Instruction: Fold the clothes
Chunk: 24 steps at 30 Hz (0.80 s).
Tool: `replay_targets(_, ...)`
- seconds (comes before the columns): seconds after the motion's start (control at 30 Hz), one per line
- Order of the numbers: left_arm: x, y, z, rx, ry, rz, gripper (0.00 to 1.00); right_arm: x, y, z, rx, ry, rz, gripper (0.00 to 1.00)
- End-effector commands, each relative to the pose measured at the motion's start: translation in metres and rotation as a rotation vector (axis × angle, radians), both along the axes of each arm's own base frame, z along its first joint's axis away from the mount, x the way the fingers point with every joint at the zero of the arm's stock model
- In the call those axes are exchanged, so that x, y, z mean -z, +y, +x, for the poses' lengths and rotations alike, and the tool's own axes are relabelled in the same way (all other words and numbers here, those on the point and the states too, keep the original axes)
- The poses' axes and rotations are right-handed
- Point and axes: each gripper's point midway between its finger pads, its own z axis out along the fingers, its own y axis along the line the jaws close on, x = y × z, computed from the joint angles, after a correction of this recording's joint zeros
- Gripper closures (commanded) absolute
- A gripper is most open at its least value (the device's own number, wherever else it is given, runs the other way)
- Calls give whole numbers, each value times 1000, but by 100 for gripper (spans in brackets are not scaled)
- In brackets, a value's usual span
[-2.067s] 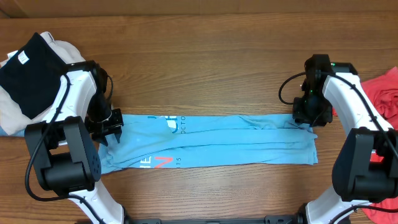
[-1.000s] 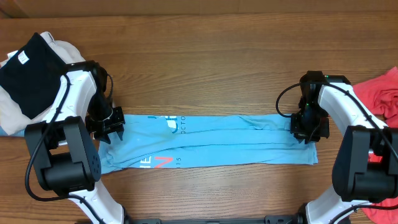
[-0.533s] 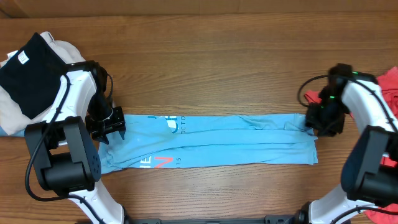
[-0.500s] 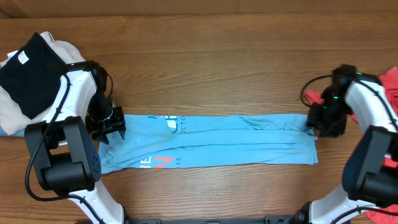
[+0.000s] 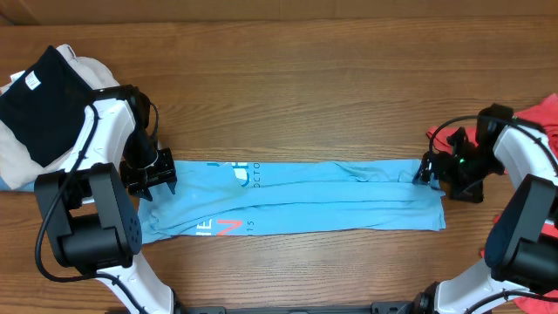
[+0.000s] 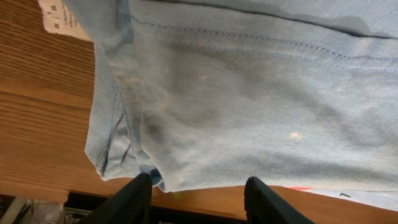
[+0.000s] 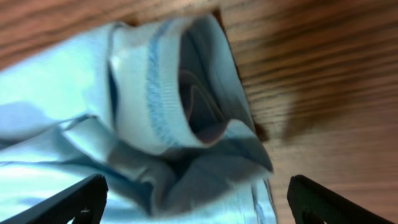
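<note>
A light blue shirt [image 5: 296, 199] lies folded into a long strip across the wooden table. My left gripper [image 5: 150, 179] is at its left end, low over the cloth. In the left wrist view the left gripper [image 6: 198, 182] is open and the shirt's hem [image 6: 124, 155] lies just past the tips, not pinched. My right gripper [image 5: 429, 172] is at the strip's right end. In the right wrist view the right gripper [image 7: 198, 186] stands wide open over a bunched fold of the shirt [image 7: 186, 106], holding nothing.
A black garment [image 5: 39, 100] lies on a pale one [image 5: 13, 153] at the far left. A red garment [image 5: 539, 126] sits at the right edge, close behind the right arm. The shirt's white label [image 6: 59, 15] shows near the left hem.
The right gripper has opened, let go of the shirt's right end and come down a little, still over it. The left gripper has opened a little and stayed in place.
</note>
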Motion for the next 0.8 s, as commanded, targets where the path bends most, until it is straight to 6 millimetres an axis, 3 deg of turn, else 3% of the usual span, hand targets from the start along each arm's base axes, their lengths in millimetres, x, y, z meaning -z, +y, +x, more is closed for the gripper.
replay_targets(0.0,-4,1,1,-16,-23,-2,48,2,11,-4,-12,-33,43,7)
replay_targets(0.13,-4,2,2,-16,-26,-1,48,4,22,0,-5,-64,106,17)
replay_targets(0.37,-4,2,2,-14,-28,-2,47,4,25,0,-2,-67,119,52)
replay_targets(0.63,-4,1,2,-14,-28,-3,48,5,24,2,-3,-76,115,54)
replay_targets(0.67,-4,1,2,-14,-27,-3,47,5,24,2,-3,-76,114,50)
replay_targets(0.73,-4,1,2,-13,-27,-3,47,5,22,1,-4,-73,105,31)
replay_targets(0.77,-4,1,2,-14,-27,-3,47,6,19,0,-5,-66,85,29)
